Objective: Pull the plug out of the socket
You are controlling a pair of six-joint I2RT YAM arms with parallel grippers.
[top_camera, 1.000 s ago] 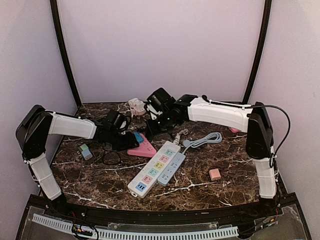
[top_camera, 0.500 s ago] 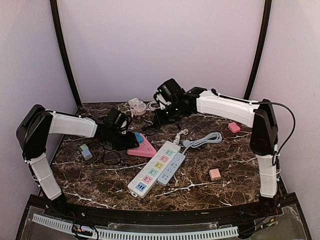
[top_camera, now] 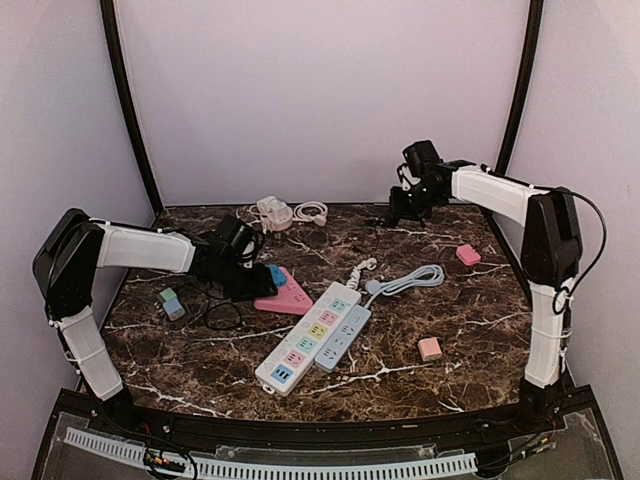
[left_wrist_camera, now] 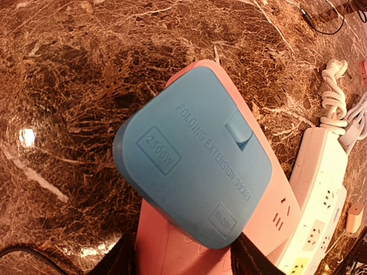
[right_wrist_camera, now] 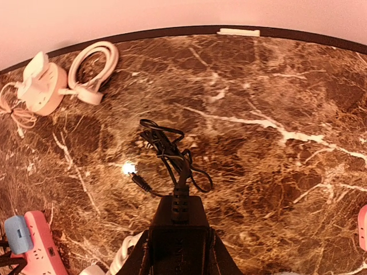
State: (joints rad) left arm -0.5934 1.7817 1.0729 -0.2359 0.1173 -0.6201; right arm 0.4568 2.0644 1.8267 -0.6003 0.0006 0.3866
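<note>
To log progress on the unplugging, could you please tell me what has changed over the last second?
The right hand, gripping the black plug with its cable dangling, swung away from the folding socket toward the back right. The left hand stayed clamped on that socket. The white power strips have not moved.

Robot lab booth: plain lilac walls (top_camera: 320, 100) enclosing a marble-look table (top_camera: 480, 305).

blue adapter (left_wrist_camera: 195, 172) atop pink socket (left_wrist_camera: 160, 246) | fingers (left_wrist_camera: 252, 260) apparently gripping socket's near end | white power strip (left_wrist_camera: 321, 183) at right
</note>
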